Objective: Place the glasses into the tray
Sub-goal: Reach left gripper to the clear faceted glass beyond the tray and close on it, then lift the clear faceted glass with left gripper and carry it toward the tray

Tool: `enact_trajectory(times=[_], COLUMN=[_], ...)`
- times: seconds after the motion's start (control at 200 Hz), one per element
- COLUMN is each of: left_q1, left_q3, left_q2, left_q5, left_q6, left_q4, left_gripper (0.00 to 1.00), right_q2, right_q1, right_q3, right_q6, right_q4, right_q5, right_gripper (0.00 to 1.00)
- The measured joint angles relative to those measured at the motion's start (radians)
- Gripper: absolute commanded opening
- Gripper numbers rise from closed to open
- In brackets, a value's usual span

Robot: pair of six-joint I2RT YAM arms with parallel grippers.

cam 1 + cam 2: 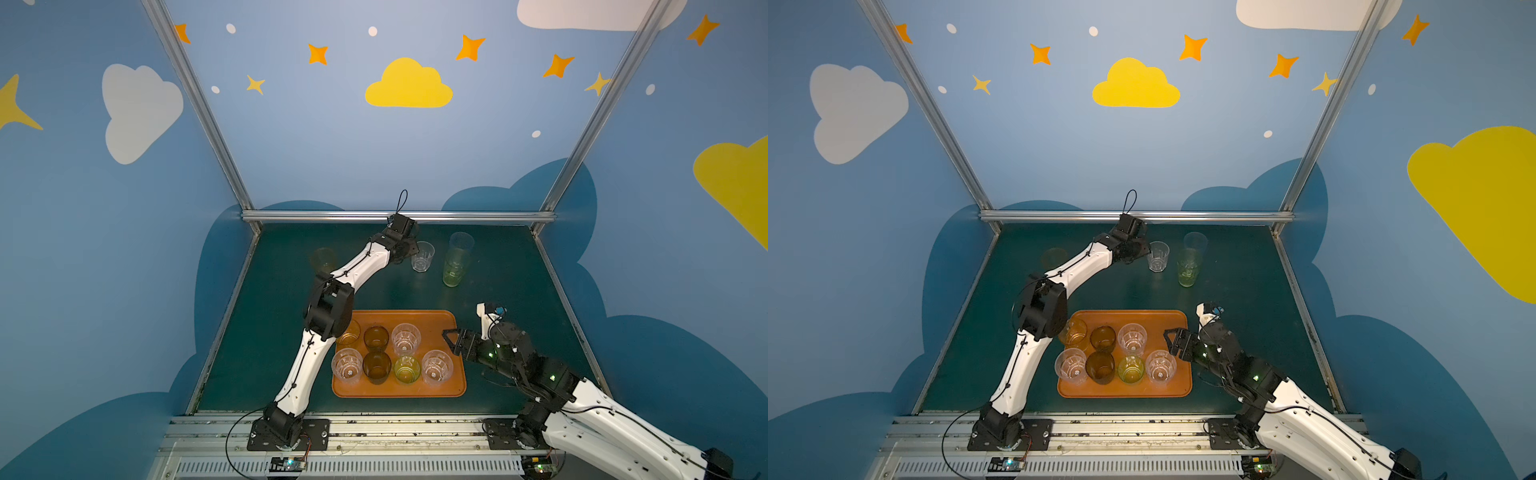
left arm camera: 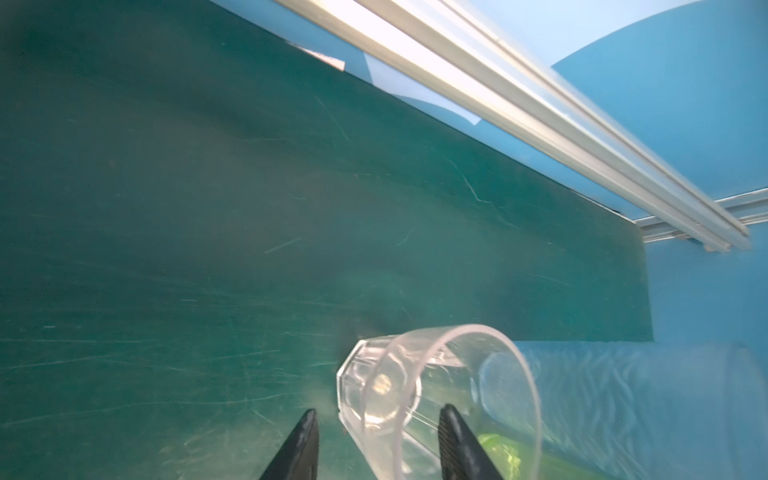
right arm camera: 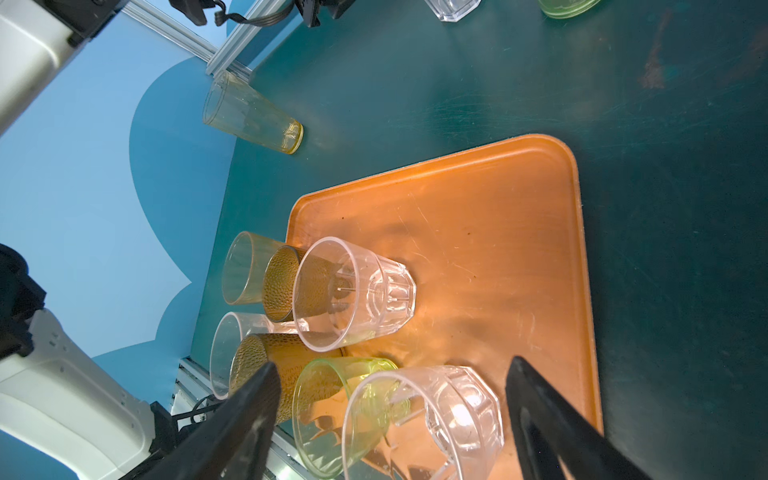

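Several glasses stand in the orange-brown tray (image 1: 399, 392) (image 1: 1125, 391) (image 3: 519, 249): clear faceted, brown, amber and yellow-green ones. At the back of the table stand a short clear faceted glass (image 1: 422, 256) (image 1: 1158, 256) (image 2: 374, 386), a tall green glass (image 1: 455, 270) (image 1: 1187, 270), a tall greyish-clear glass (image 1: 461, 242) and a tall amber glass (image 1: 323, 259) (image 3: 253, 114). My left gripper (image 1: 406, 250) (image 2: 377, 409) is open, its fingers astride the clear glass's near wall, one outside and one inside, with a gap showing. My right gripper (image 1: 451, 340) (image 3: 392, 362) hangs wide open over the tray's right edge, holding nothing.
An aluminium rail (image 1: 399, 216) runs along the table's back edge, close behind the left gripper. The green and greyish-clear glasses stand just right of the clear one. The left arm's elbow (image 1: 330, 309) hangs over the tray's back left corner.
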Motion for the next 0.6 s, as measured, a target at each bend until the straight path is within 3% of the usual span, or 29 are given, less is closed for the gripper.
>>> enact_trajectory(times=[0.601], left_q1=[0.0], left_q3=[0.112], left_q2=[0.093], left_q5=[-0.003], left_q6=[0.002], left_q4=[-0.059], left_gripper=[0.33], right_q2=[-0.021], right_q1=[-0.006], right_q3=[-0.011], right_q6=[0.012], right_q4=[-0.015], right_q5=[0.018], right_gripper=[0.84])
